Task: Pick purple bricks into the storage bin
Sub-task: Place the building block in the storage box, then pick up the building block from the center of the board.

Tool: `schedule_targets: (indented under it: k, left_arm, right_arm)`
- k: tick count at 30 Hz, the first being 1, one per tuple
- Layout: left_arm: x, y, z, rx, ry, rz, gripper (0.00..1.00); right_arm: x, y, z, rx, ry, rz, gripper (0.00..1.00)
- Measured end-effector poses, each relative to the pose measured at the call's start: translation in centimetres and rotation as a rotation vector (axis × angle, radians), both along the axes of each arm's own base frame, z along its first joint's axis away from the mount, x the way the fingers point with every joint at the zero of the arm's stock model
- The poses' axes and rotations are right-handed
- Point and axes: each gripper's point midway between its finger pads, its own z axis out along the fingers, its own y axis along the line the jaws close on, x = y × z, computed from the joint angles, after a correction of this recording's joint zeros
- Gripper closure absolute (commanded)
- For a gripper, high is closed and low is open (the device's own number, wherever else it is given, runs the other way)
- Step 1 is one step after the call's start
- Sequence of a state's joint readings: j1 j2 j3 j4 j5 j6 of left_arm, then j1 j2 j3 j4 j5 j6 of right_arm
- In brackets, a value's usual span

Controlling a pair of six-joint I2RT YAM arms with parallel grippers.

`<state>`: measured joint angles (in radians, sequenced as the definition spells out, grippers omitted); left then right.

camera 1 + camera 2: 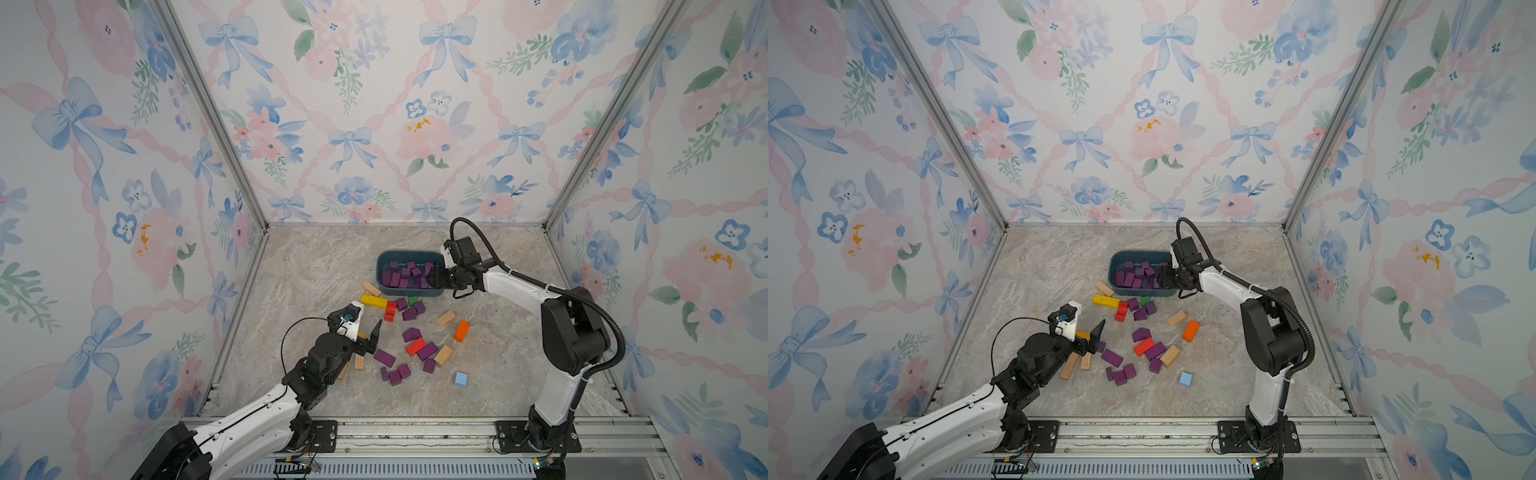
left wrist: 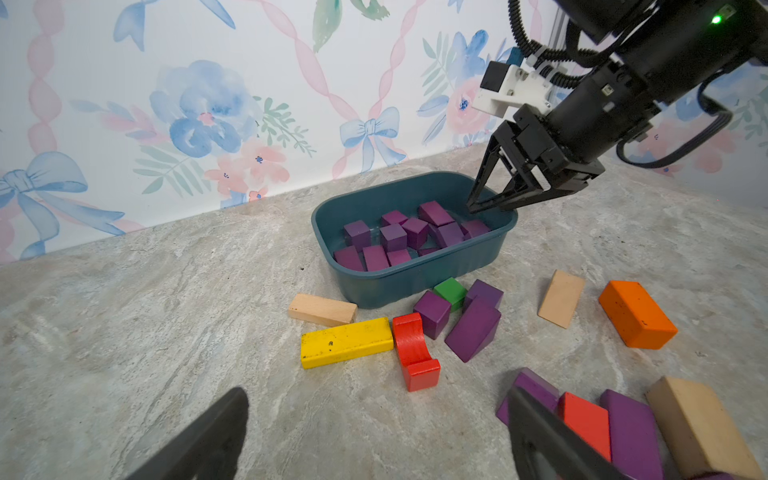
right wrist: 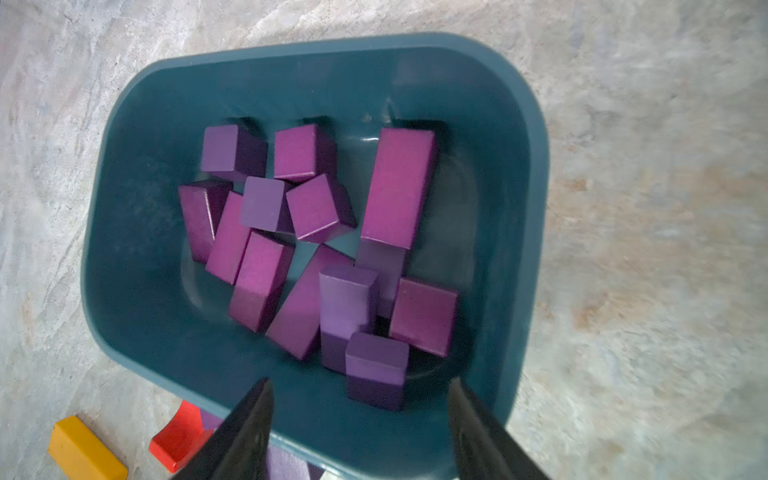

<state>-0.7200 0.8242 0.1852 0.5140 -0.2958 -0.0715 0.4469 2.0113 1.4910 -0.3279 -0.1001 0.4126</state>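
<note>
The dark teal storage bin [image 1: 409,252] [image 3: 137,249] stands at the back of the table and holds several purple bricks [image 1: 405,274] [image 3: 395,187]. My right gripper [image 1: 434,276] [image 3: 359,382] hangs open over the bin's right end and holds nothing. A purple cube [image 3: 376,370] lies loose in the bin just below its gap. More purple bricks [image 1: 384,357] [image 2: 473,328] lie scattered on the table in front of the bin. My left gripper [image 1: 365,332] [image 2: 376,392] is open and empty above the left part of the scatter.
Among the purple bricks lie a yellow bar [image 1: 373,301], a red arch [image 1: 390,311], a green cube [image 1: 412,300], an orange block [image 1: 461,331], a red block [image 1: 415,346], tan blocks [image 1: 446,317] and a light blue cube [image 1: 461,379]. Two tan bars [image 1: 1086,361] lie beside the left arm.
</note>
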Motion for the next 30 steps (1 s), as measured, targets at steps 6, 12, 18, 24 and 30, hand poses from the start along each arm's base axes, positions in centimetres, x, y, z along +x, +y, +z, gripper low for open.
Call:
schedule_targets:
  k: [6, 12, 18, 24, 30]
  left_arm:
    - [0.5, -0.5, -2.1, 0.031, 0.075, 0.0, 0.02]
    - [2.3, -2.3, -2.5, 0.054, 0.179, 0.008, 0.02]
    - [3.6, -4.2, -5.2, 0.102, 0.359, 0.013, 0.08]
    - [2.0, -4.6, -7.7, 0.074, 0.562, 0.017, 0.15]
    - [-0.2, -3.9, -7.6, 0.004, 0.673, 0.036, 0.26]
  right_arm:
    - [-1.1, -0.9, 4.6, -0.041, -0.093, -0.003, 0.31]
    - [-5.3, -1.8, 10.1, -0.037, -0.209, 0.029, 0.29]
    - [-9.2, -3.8, 11.3, -0.033, -0.244, 0.045, 0.21]
    - [-11.9, -5.1, 10.7, -0.039, -0.247, 0.066, 0.11]
    - [-13.4, -6.0, 8.8, -0.031, -0.203, 0.077, 0.03]
